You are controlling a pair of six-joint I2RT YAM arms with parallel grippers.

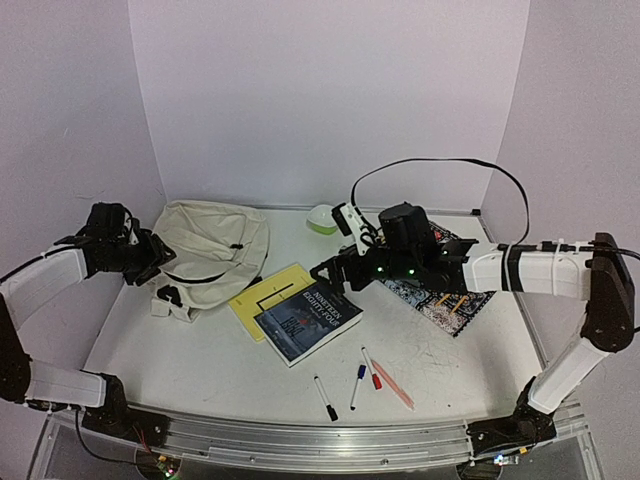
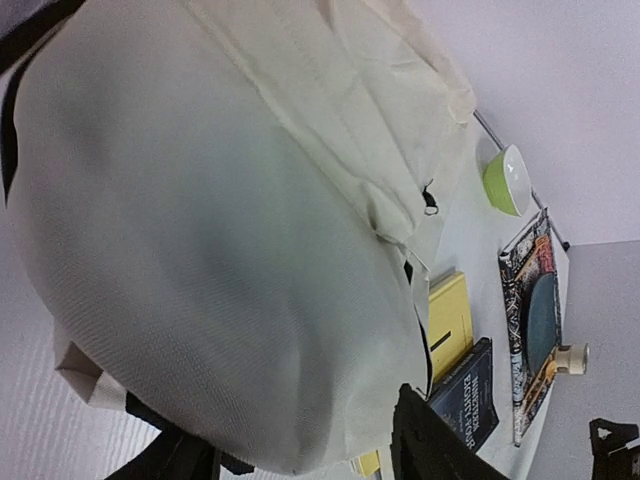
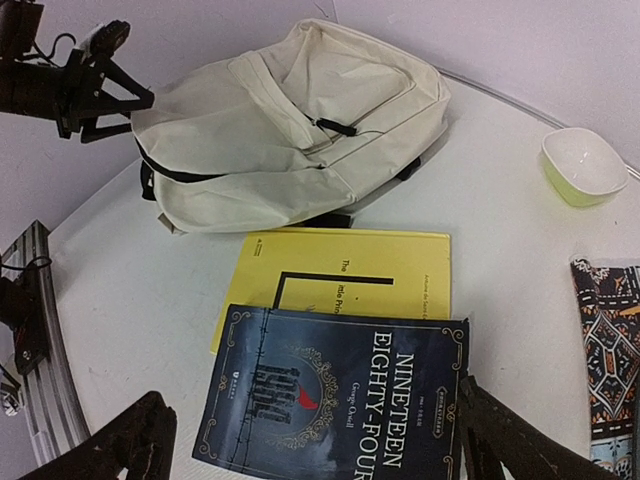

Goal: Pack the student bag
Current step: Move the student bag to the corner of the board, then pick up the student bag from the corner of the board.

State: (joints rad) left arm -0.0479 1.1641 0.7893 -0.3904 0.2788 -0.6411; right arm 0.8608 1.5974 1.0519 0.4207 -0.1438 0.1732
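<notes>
Hovering wide apart just above the dark book [image 3: 340, 400], the right gripper [image 3: 312, 420] could drag the yellow book [image 3: 340, 270] underneath when closing, while the student bag [image 3: 290, 130], farther ahead, may slump shut just beside the left gripper [image 3: 125, 108], whose fingers stand parted and hold nothing.

**Bag and books crowd the table's [image 1: 180, 360] far half**
The student bag [image 1: 210, 245] fills the far-left corner, a yellow book [image 1: 258, 298] and a dark book [image 1: 305, 322] overlap at centre, and the right arm [image 1: 525, 270] stretches over a patterned mat [image 1: 450, 305] by the right edge. Open surface lies at the near-left corner; markers [image 1: 358, 383] line the near edge's middle.
</notes>
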